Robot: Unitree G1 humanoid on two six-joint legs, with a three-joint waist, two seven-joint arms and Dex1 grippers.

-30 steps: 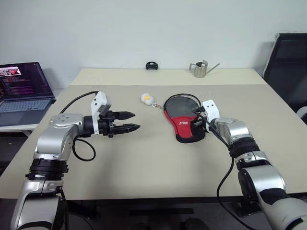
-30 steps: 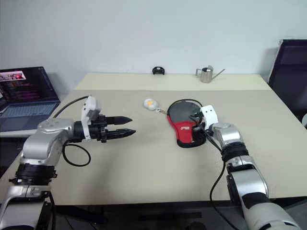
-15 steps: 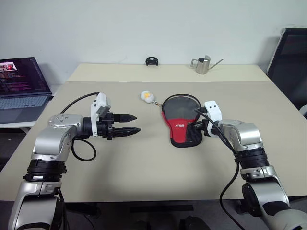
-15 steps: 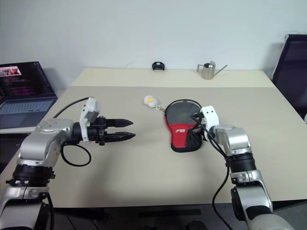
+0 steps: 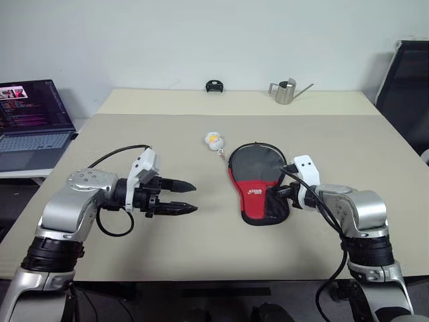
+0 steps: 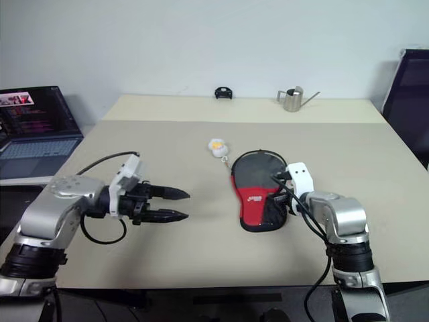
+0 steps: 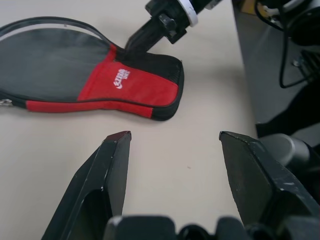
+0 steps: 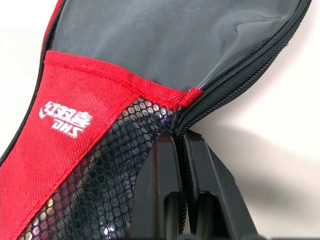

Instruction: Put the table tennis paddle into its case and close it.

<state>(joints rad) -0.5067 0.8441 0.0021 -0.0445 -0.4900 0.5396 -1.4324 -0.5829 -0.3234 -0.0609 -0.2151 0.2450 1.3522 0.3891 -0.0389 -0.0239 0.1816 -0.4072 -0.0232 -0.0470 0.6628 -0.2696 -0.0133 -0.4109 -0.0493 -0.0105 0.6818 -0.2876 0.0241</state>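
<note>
1. Head views: the case (image 5: 258, 181) lies flat on the table (image 5: 201, 248), its round black end pointing away from the robot and its red panel toward it. The right gripper (image 5: 280, 196) sits at the near right edge of the case, its fingers pressed together against the fabric there. The left gripper (image 5: 190, 197) hovers over bare table well to the left of the case, fingers spread and holding nothing, pointing toward it. A small white-yellow ball (image 5: 214, 139) with a keyring lies just beyond the far left rim of the case, ahead of the left gripper. A metal watering can (image 5: 285, 91) and a small black object (image 5: 214, 86) stand at the far side, well apart from both grippers. A laptop (image 5: 30, 124) sits off to the left, beyond the left arm.

2. Left wrist view: the two fingers (image 7: 112, 172) stand wide apart, with nothing between them. Ahead of them lies the case, red panel with white logo (image 7: 122, 79) facing up; the right gripper touches its far edge.

3. Right wrist view: the fingertips (image 8: 165, 150) are closed tight together at the zipper (image 8: 235, 75) line of the case, over the mesh pocket (image 8: 110, 170); whether they pinch the zipper pull, I cannot tell. The paddle itself cannot be made out.
</note>
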